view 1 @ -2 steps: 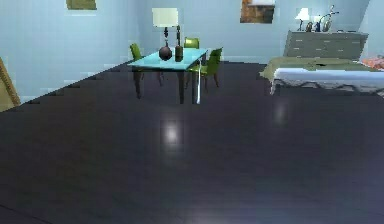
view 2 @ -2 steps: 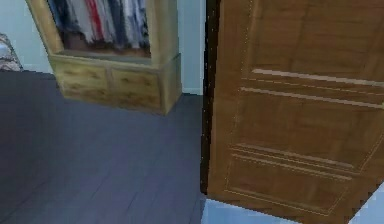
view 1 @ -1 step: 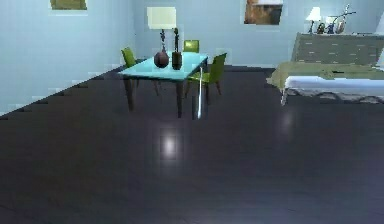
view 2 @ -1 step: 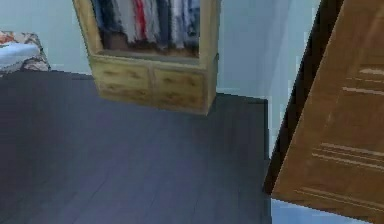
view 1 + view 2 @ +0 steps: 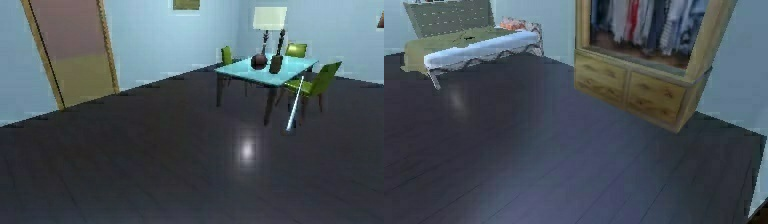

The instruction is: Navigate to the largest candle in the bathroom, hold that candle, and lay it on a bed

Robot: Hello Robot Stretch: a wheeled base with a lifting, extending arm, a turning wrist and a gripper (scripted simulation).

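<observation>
Olive-green covers lie over the bed (image 5: 454,45), which stands at the arm side view's upper left on the dark floor (image 5: 534,150). A patterned grey-green chest of drawers stands at the far side, against the pale wall. A long white band (image 5: 484,45) runs along the bed's near edge, from the lower left up toward the right, and that line gives the bed's long axis as seen from this side. Something small and pinkish-orange (image 5: 512,24) sits on the bed's right end; what it is cannot be told.

A wooden wardrobe (image 5: 709,50) stands to the right of the bed, well apart from it. Its upper compartment is open at the front and holds a row of hanging clothes (image 5: 639,20) in blue, white and dark red. Below are two drawers (image 5: 654,95), side by side and pushed in, their contents hidden.

Ahead, a turquoise desk (image 5: 295,66) stands at the forward view's upper right with green chairs (image 5: 322,82) around it. It carries a lamp (image 5: 269,18) with a pale shade and two dark, rounded things (image 5: 259,61) close together. A thin pale stick (image 5: 291,108) leans by the desk's near legs. A wood-framed door (image 5: 70,50) stands at the left, and a small picture (image 5: 186,5) hangs on the far wall.

How the pincer stands cannot be told.
</observation>
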